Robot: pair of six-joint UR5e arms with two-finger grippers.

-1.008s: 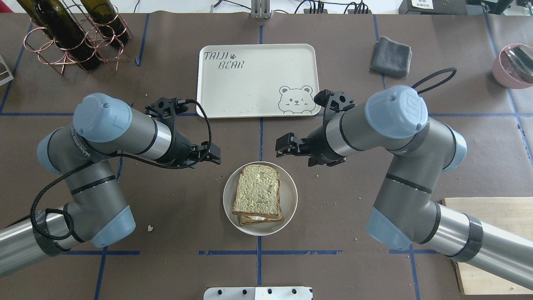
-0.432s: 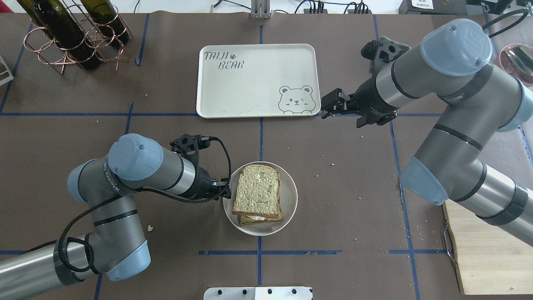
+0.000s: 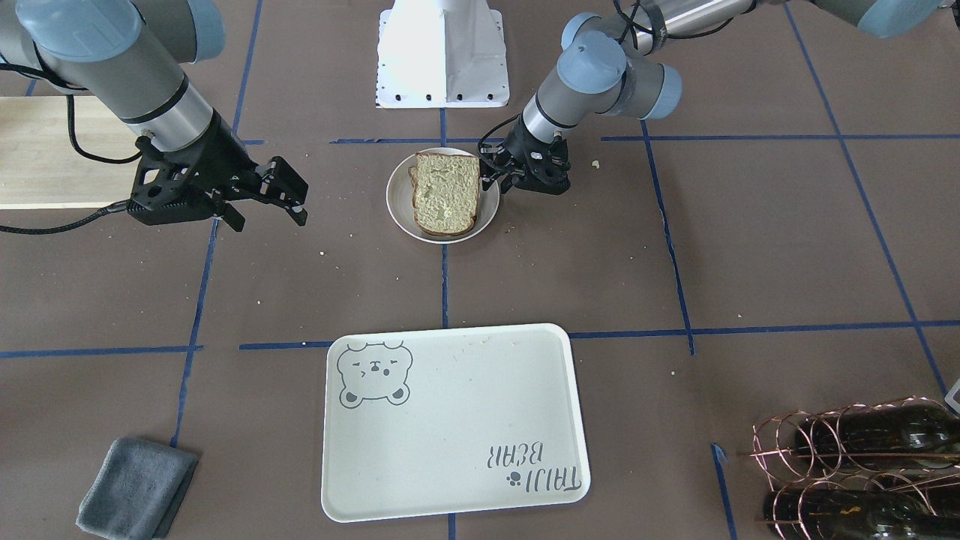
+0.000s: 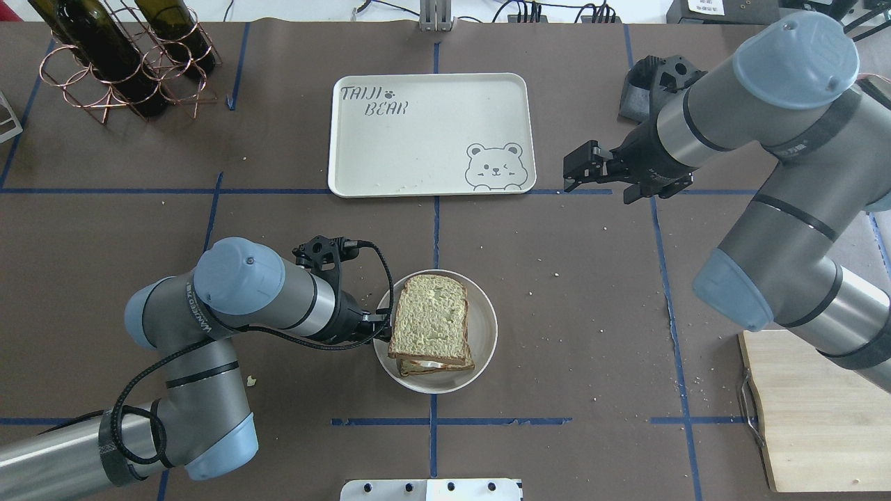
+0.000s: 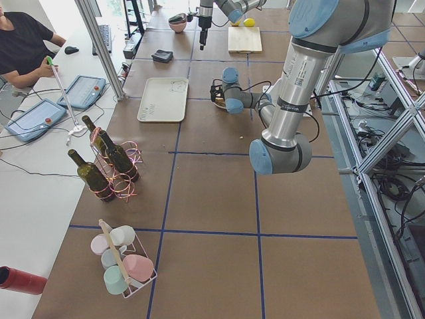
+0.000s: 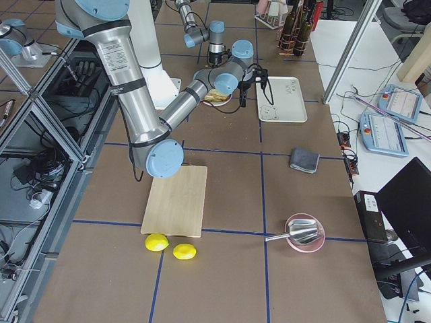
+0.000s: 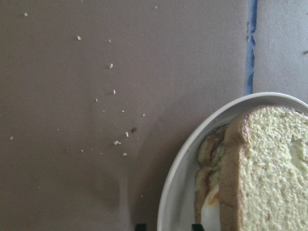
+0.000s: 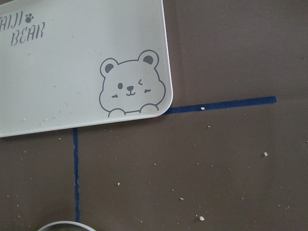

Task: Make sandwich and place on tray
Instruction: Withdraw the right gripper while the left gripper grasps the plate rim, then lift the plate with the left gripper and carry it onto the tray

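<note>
The sandwich (image 4: 430,320), two bread slices with a white egg edge (image 4: 431,364) between them, lies on a small round cream plate (image 4: 487,334) in the middle of the table. My left gripper (image 4: 379,324) is at the plate's left rim. In the left wrist view its fingertips (image 7: 195,225) stand narrowly apart, astride the plate's rim (image 7: 178,192), beside the sandwich (image 7: 269,168). My right gripper (image 4: 576,171) is open and empty, right of the cream bear tray (image 4: 418,139). The tray holds nothing and also shows in the right wrist view (image 8: 72,72).
A copper rack with wine bottles (image 4: 118,56) stands at the far left. A grey cloth (image 3: 139,487) lies behind my right arm. A wooden board (image 4: 821,410) lies at the near right. Crumbs dot the brown table cover.
My left gripper has come down and right to the plate's left rim. My right arm has swung away from the plate to the right of the tray.
</note>
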